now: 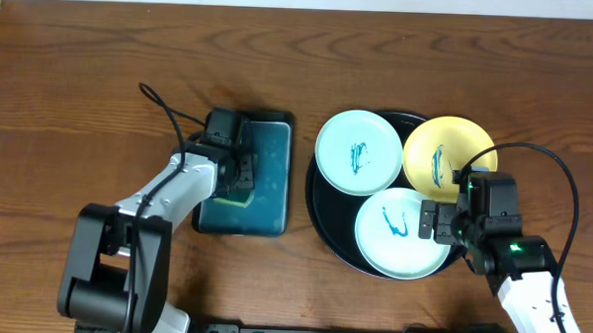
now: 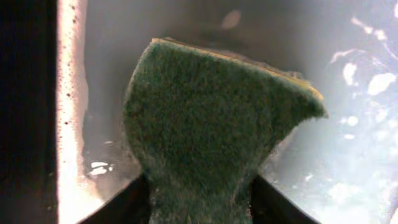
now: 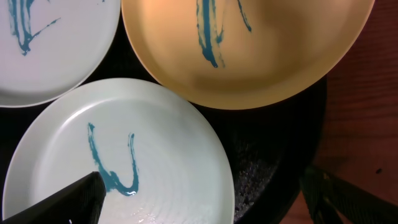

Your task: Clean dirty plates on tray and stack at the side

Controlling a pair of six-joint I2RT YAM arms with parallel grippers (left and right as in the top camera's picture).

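Observation:
Three plates lie on the round black tray [image 1: 320, 212]: a mint-white one [image 1: 358, 151] at the back left, a yellow one [image 1: 449, 155] at the back right, and a mint-white one [image 1: 398, 232] at the front, each with teal scribbles. My right gripper [image 1: 443, 223] is open and straddles the front plate's right rim [image 3: 205, 205]; the yellow plate [image 3: 261, 62] lies ahead of it. My left gripper [image 1: 239, 179] is shut on a green sponge [image 2: 205, 130] over the teal tray [image 1: 266, 175].
The rectangular teal tray sits left of the black tray on the wooden table [image 1: 81, 100]; its wet floor [image 2: 367, 155] shows around the sponge. Cables run from both arms.

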